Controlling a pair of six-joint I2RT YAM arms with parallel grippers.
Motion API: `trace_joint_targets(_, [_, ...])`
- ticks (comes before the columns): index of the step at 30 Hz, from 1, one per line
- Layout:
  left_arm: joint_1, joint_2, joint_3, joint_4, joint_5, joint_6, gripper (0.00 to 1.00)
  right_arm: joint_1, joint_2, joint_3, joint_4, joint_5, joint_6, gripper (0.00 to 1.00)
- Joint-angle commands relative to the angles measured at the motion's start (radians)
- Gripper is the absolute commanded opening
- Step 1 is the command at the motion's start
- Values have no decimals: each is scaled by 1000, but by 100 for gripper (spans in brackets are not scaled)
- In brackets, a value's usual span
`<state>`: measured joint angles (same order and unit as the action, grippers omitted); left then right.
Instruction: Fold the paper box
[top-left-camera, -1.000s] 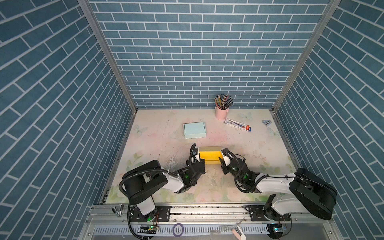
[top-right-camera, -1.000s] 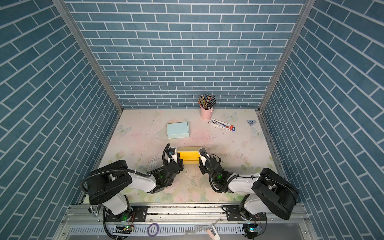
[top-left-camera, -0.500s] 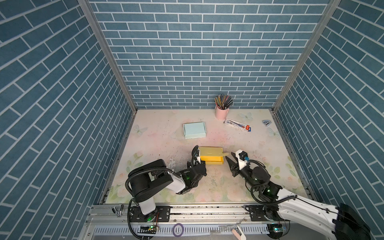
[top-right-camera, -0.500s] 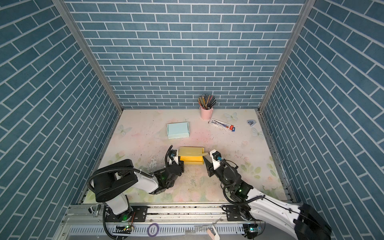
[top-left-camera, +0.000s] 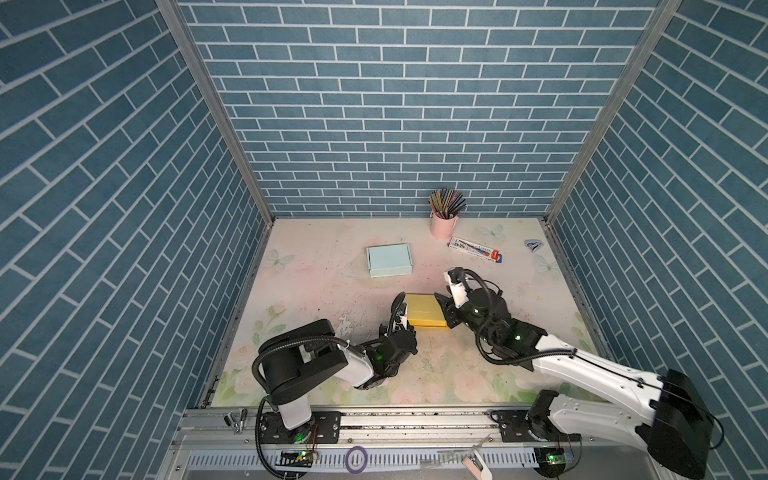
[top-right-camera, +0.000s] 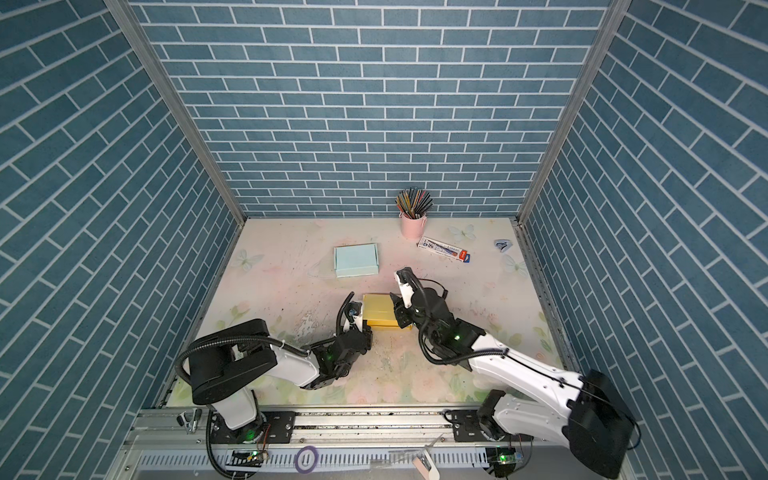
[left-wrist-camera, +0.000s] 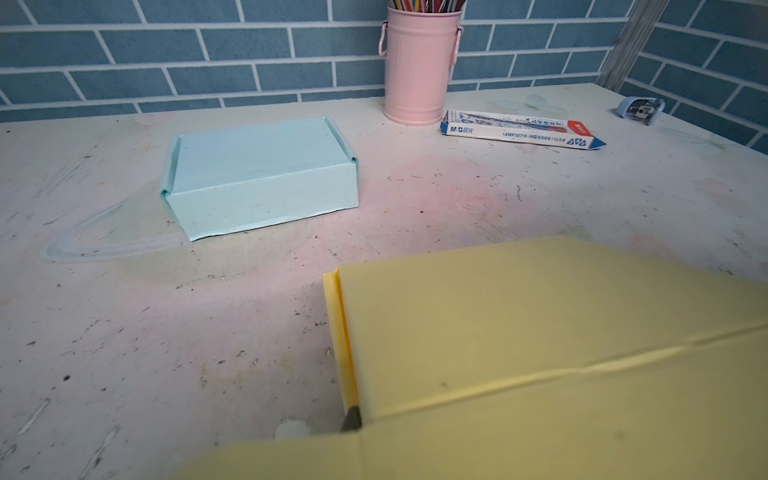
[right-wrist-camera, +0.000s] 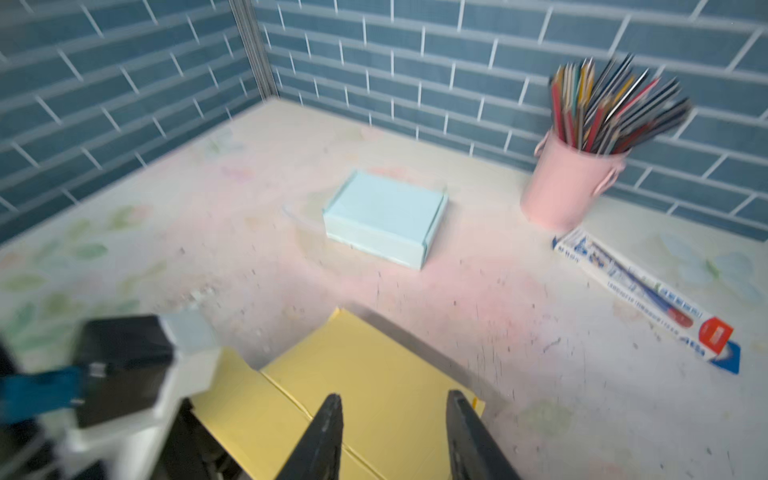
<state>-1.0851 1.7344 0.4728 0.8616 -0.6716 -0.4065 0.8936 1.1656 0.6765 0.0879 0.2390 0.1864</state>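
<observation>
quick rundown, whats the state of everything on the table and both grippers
yellow paper box: not closed yet, lid folded over but front flap untucked, flat on the table
light blue box: closed, flat
pink cup: upright, full of pencils
pencil carton: lying flat
sharpener: lying near the back corner
left gripper: at the yellow paper box's left edge, jaws' gap unclear
right gripper: jaws open over the yellow paper box's right end

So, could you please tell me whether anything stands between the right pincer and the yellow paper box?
Nothing visible does. The right pincer hangs open with its tips over the yellow paper box; the light blue box and pink pencil cup sit farther back, out of the way.
</observation>
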Motion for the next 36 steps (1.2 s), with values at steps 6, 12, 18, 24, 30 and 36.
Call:
trace_joint_targets(6, [-6, -78, -5, -69, 109, -31, 43, -73, 170, -8, -37, -70, 70, 42])
trace_joint_targets(12, [-22, -193, -35, -220, 228, -79, 66, -90, 221, -35, 14, -79, 81, 40])
trace_joint_targets(18, [-72, -326, -57, -403, 359, -103, 99, -95, 230, -44, 12, -71, 73, 40])
trace_joint_targets(24, [-70, -491, 51, -758, 407, -134, 99, -99, 218, -67, 21, -65, 72, 40])
trace_joint_targets(30, [109, -536, 221, -1049, 493, -175, 96, -99, 221, -81, 37, -81, 79, 40])
trace_joint_targets(36, [261, -454, 298, -973, 611, -94, 93, -99, 207, -87, 37, -82, 79, 40])
